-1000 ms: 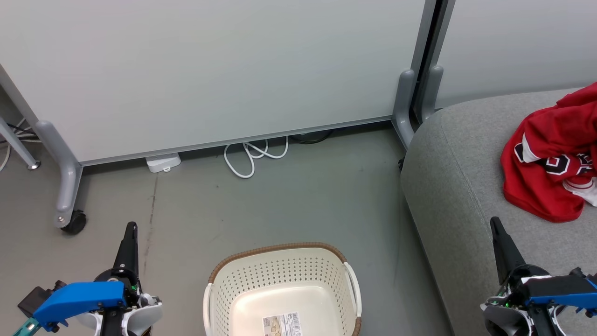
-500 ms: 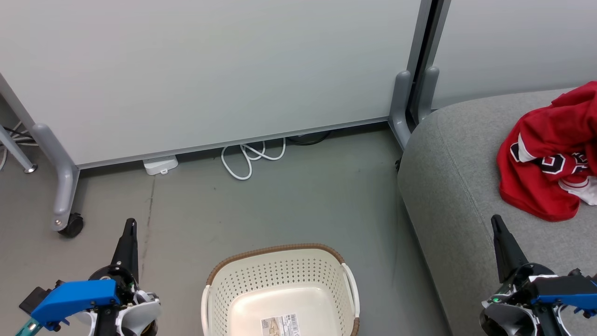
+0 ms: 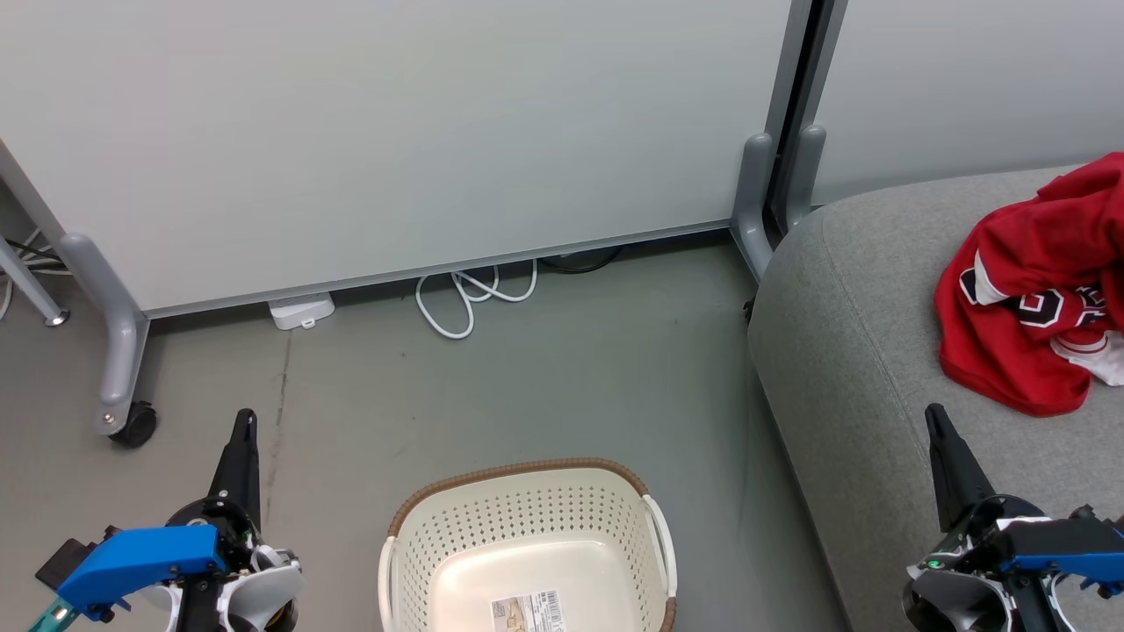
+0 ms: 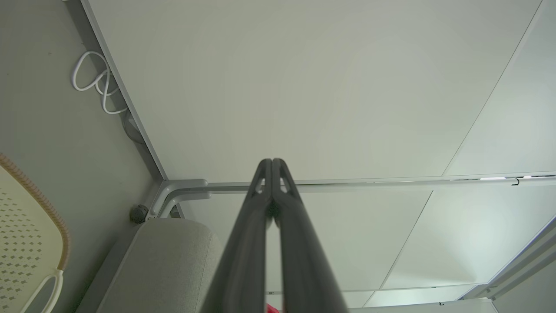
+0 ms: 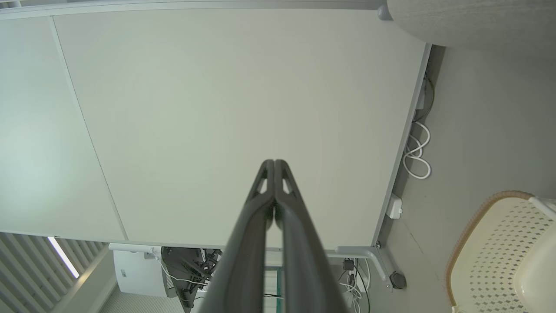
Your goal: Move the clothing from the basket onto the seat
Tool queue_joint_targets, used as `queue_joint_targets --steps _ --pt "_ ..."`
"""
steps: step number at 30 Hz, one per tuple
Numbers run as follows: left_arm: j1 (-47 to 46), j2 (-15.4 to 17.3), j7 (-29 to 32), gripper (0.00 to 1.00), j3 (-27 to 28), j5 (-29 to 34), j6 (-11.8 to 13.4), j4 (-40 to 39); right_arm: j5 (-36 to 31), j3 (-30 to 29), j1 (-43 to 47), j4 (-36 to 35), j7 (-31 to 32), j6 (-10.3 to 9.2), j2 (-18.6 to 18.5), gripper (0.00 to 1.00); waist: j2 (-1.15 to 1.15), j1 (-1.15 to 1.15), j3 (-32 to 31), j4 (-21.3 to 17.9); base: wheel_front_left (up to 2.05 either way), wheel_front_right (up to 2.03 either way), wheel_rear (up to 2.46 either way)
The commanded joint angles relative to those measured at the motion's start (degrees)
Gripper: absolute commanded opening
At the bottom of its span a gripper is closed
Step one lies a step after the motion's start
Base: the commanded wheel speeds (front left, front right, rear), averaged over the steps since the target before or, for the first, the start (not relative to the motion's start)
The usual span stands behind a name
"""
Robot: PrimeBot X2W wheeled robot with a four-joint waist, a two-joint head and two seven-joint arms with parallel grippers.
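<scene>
The basket (image 3: 527,513) is standing on the floor (image 3: 571,377). The seat (image 3: 843,351) is sitting to the right of the basket, with the clothing (image 3: 1036,237) lying on it. The partition (image 3: 395,132) is standing behind the basket, a cable (image 3: 455,333) lying at the partition's foot.

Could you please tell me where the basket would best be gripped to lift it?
Probably by the white side handle of the basket, coming from above on its right: the loop stands free of the perforated wall, so fingers can close around it.
</scene>
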Motion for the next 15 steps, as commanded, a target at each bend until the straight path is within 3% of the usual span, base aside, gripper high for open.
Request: queue_joint_targets --steps 1,15 --pt "-0.56 0.17 0.21 0.00 0.15 -0.12 -0.22 -0.20 0.13 -0.10 -0.81 -0.18 0.24 0.02 0.14 0.00 0.00 0.00 0.00 0.00 0.00 0.00 0.00" --pt "-0.56 0.17 0.20 0.00 0.14 -0.12 -0.22 -0.21 0.14 -0.09 -0.81 -0.17 0.23 0.02 0.14 0.00 0.00 0.00 0.00 0.00 0.00 0.00 0.00"
